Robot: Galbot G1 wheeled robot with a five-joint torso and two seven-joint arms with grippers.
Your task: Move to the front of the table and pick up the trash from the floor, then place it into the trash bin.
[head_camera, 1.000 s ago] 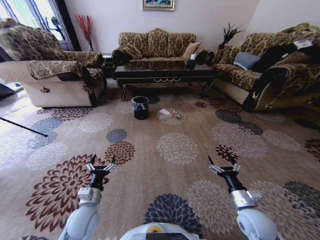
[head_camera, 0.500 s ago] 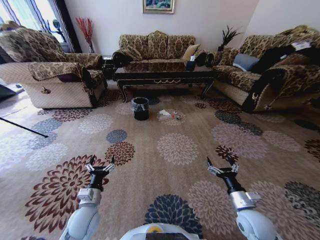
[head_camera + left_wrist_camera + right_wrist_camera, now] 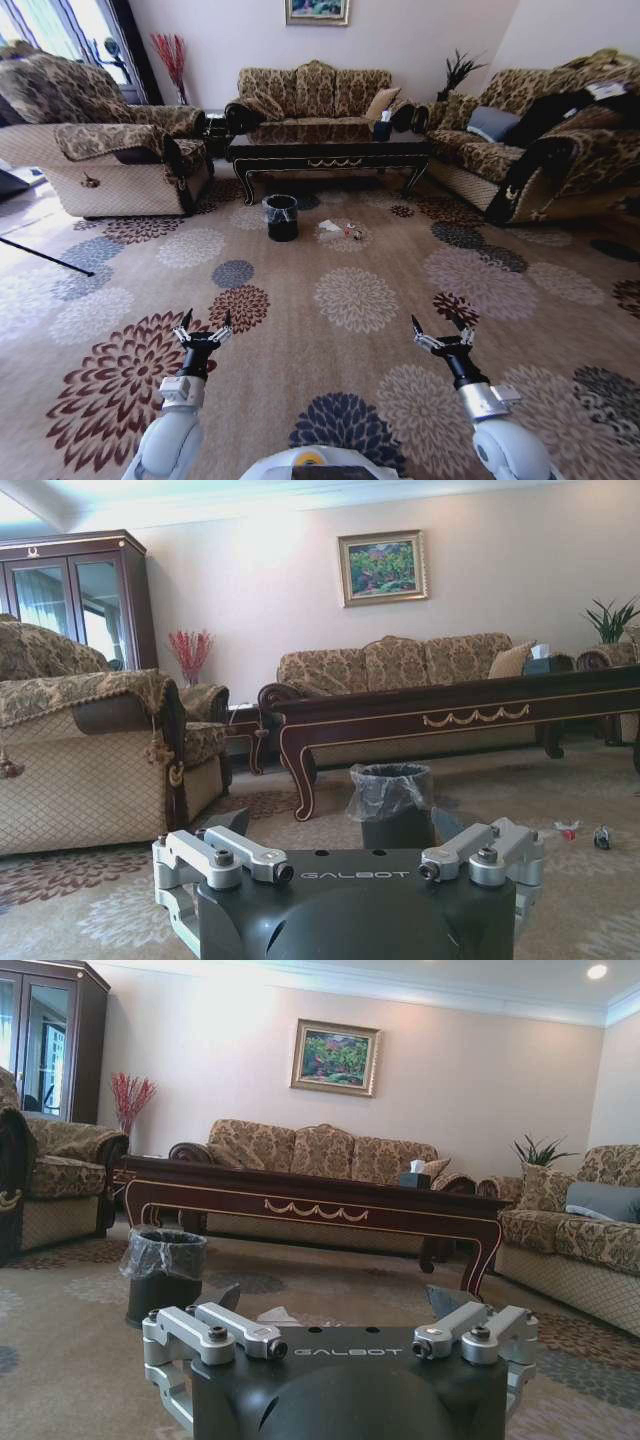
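White paper and a small clear piece, the trash point(image 3: 340, 230), lie on the flowery carpet point(image 3: 330, 300) just beside the black bin point(image 3: 281, 216), on its right. The bin has a clear bag folded over its rim and stands upright in front of the dark table point(image 3: 328, 150). The table's long side runs left to right, with gold curls on its front. The trash is far off and tiny, so its shape and which way it points are hard to make out. The left gripper point(image 3: 204, 325) and right gripper point(image 3: 440, 330) hang low over the carpet, well apart from the trash. Both have fingers spread wide and hold nothing.
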